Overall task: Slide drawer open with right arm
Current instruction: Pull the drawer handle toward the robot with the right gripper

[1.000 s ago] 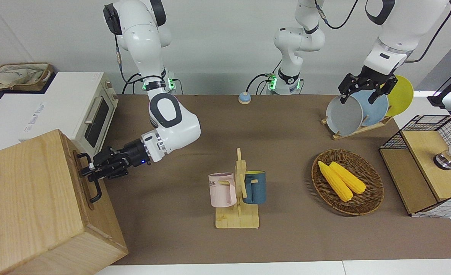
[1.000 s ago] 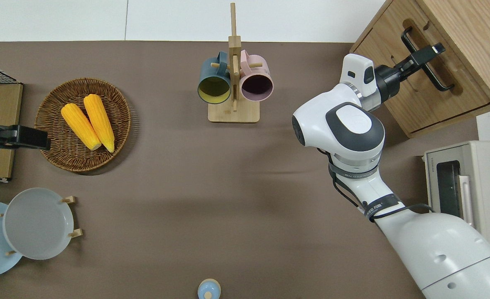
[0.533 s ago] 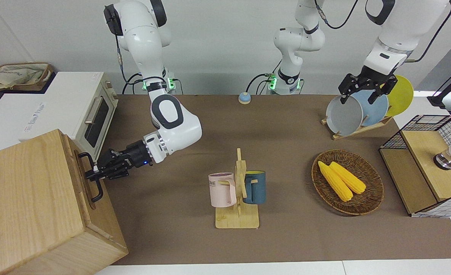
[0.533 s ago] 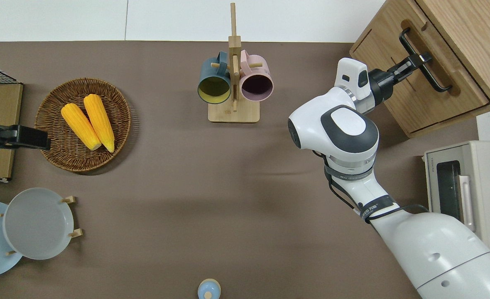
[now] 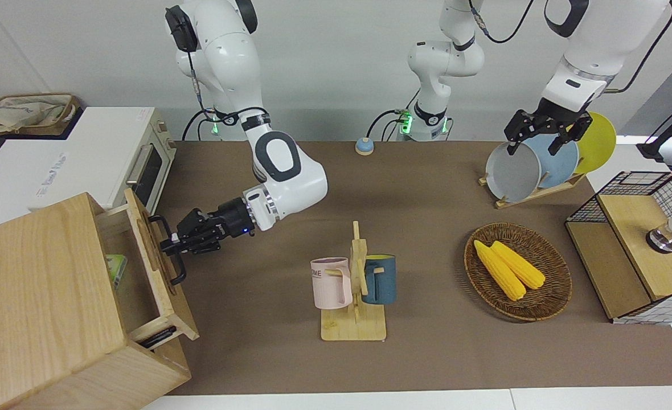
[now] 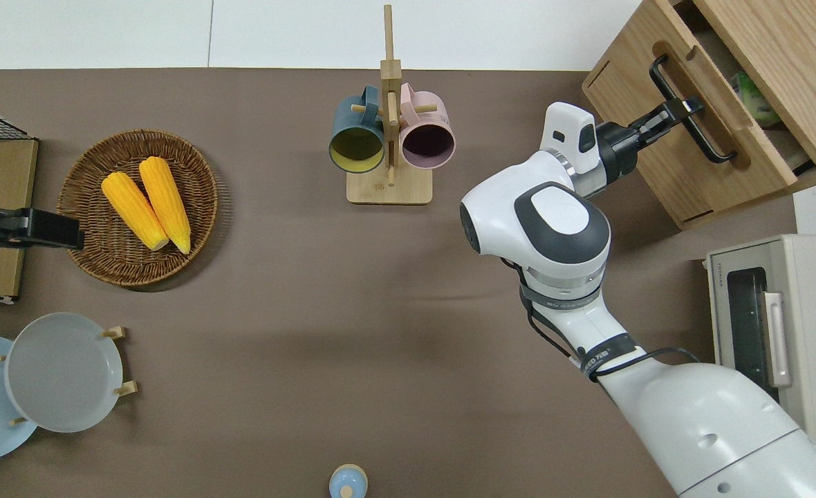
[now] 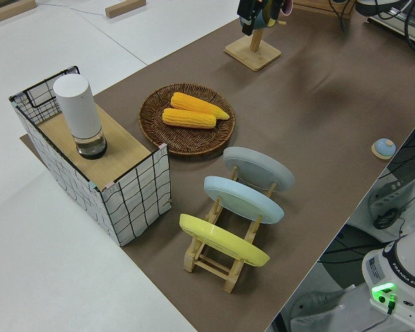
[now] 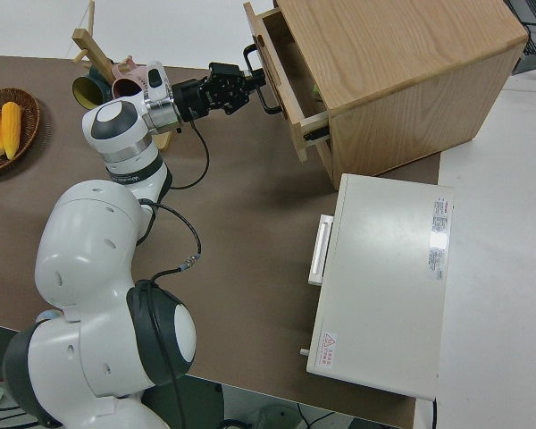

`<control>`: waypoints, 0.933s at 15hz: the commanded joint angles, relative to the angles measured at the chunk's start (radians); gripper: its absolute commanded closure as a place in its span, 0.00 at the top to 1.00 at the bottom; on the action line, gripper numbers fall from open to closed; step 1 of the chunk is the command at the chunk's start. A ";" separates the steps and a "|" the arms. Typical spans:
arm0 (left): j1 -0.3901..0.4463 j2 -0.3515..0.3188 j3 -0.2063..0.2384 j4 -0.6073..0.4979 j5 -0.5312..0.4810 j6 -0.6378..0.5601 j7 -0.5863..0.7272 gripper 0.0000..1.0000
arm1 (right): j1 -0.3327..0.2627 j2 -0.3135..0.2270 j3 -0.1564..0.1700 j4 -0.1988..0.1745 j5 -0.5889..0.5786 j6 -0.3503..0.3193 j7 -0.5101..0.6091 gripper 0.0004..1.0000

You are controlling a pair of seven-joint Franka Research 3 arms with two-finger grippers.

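**Q:** Where is the drawer, and what is the right arm doing?

**A:** The drawer [image 5: 142, 259] belongs to a big pale-wood cabinet [image 5: 40, 307] standing at the right arm's end of the table [image 5: 427, 353]. It sits partly slid out of the cabinet, so its open top shows, with a small green item [image 5: 116, 269] lying inside. The right gripper [image 5: 168, 245] is at the drawer front, its jaws pinching the black bar handle [image 5: 168, 250] near the handle's middle. The right arm [image 5: 282, 182] reaches toward the cabinet from the middle of the table.

**Q:** What else stands around the cabinet?

**A:** A white toaster oven [image 5: 97, 165] sits just beside the cabinet, nearer to the robots. A wooden mug rack [image 5: 356, 285] holding a pink mug [image 5: 331, 283] and a blue mug [image 5: 380, 279] stands well apart from the cabinet, toward the middle of the table. Farther along toward the left arm's end lie a wicker basket [image 5: 546, 296] with two corn cobs [image 5: 507, 269], a plate rack [image 7: 228, 228], and a wire-mesh cabinet [image 5: 632, 250].

**Q:** And the left arm?

**A:** The left gripper [image 5: 544, 134] is parked, with its jaws spread.
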 commanded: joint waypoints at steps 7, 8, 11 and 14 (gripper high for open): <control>-0.017 0.013 0.017 0.020 0.012 0.000 0.007 1.00 | 0.164 -0.006 0.005 -0.004 0.109 -0.158 -0.026 0.00; -0.017 0.013 0.017 0.020 0.012 0.000 0.007 1.00 | 0.180 -0.006 0.005 -0.004 0.111 -0.170 -0.029 0.00; -0.017 0.013 0.017 0.020 0.012 0.000 0.007 1.00 | 0.218 -0.004 0.003 -0.004 0.127 -0.195 -0.023 0.00; -0.017 0.013 0.017 0.020 0.012 0.000 0.007 1.00 | 0.246 -0.004 0.005 -0.002 0.130 -0.216 -0.023 0.00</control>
